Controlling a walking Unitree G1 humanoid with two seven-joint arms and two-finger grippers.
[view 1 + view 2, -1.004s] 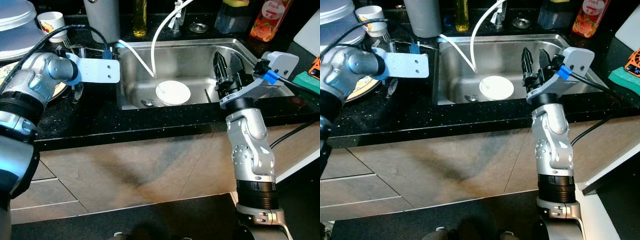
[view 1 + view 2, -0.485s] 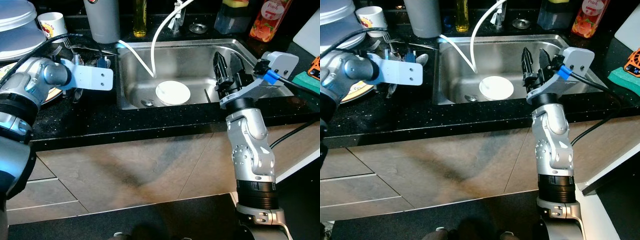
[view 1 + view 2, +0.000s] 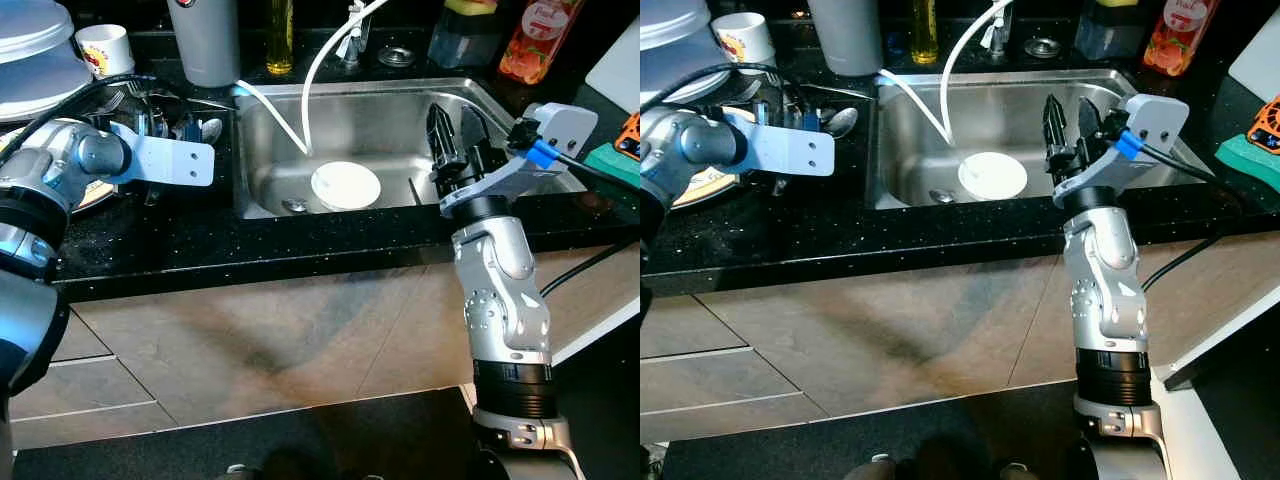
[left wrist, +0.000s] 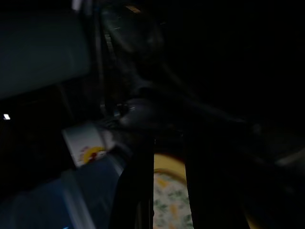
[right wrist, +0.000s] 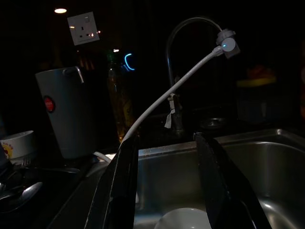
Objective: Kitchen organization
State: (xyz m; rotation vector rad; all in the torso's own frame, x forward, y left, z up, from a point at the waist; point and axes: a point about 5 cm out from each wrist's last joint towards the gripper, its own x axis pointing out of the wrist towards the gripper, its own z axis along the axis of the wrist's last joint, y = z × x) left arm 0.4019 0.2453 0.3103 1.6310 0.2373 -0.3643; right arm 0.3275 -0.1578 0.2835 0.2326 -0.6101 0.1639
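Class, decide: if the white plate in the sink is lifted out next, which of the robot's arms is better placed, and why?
Probably the right. The right gripper hangs open over the sink, near the white plate. The left gripper is off over the cutlery on the countertop.

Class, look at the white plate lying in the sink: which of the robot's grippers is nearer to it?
Right. The right gripper hovers over the sink's right part, just beside the white plate. The left gripper is off over the counter to the sink's left, among cutlery.
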